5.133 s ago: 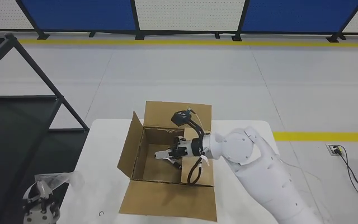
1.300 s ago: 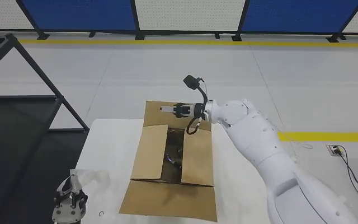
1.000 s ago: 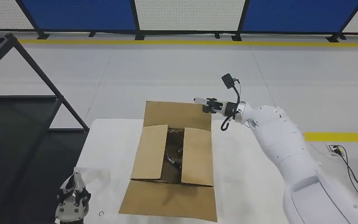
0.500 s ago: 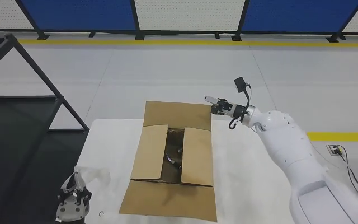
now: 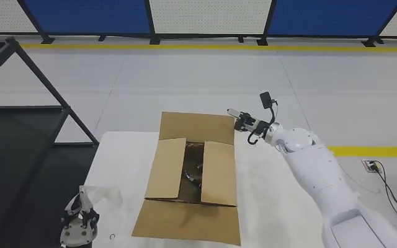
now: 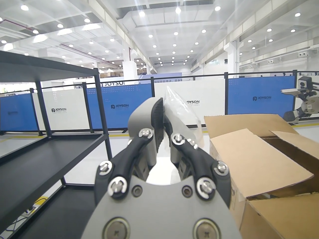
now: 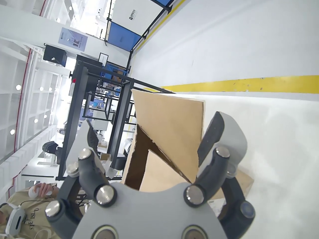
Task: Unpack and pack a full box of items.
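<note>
Seen from above, we find the cardboard box (image 5: 166, 180) sitting on the white surface (image 5: 273, 204), with its two side flaps folded inward over the opening and a narrow gap left between them. Through that gap we can make out dark items (image 5: 193, 168) inside, too small for us to identify. The far flap (image 5: 197, 127) is opened back, away from the robot, and the near flap (image 5: 186, 222) spreads outward toward it.

Just beyond the box's far right corner, we see the right gripper (image 5: 232, 113) held in the air. Its fingers (image 7: 219, 135) are spread wide and carry nothing. From its own wrist camera we look past them at the brown cardboard, and nothing touches either pad.

Over at the near left corner of the surface, apart from the box, we find the left gripper (image 5: 82, 201). Its fingers (image 6: 157, 118) are clenched on a clear plastic bag (image 6: 180, 115), which rises crumpled above the fingertips in the wrist view. In the overhead view the bag trails off toward the box. We cannot tell whether the bag holds anything.

A black metal shelving rack (image 6: 49, 150) stands beside the surface on the robot's left, and blue and white partition panels (image 5: 205, 15) line the floor beyond.
</note>
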Available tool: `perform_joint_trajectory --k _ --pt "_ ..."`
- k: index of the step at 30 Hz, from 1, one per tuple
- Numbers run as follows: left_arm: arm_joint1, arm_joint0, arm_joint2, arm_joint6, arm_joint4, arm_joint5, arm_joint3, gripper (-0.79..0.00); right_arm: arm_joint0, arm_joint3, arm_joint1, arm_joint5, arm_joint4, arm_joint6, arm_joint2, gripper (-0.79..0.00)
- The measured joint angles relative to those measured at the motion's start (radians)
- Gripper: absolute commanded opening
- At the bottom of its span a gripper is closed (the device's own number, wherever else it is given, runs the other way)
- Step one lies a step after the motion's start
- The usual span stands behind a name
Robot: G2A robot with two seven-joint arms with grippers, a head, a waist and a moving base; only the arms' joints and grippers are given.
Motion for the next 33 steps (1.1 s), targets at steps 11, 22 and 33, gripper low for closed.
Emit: perform_joint_trajectory --k 11,22,33 --pt "0.000 -0.002 -0.003 -0.002 -0.006 -0.003 -0.001 -0.785 0.000 -0.010 -0.010 -0.003 -0.086 -0.167 -0.003 0.000" --pt "0.000 -0.014 0.005 -0.012 0.001 -0.010 0.005 -0.785 0.007 -0.006 -0.014 0.100 -0.180 -0.279 -0.023 0.000" --pt "0.000 -0.020 0.016 -0.024 0.013 -0.013 0.003 -0.785 -0.075 -0.104 -0.026 0.169 -0.193 -0.285 -0.025 0.000"
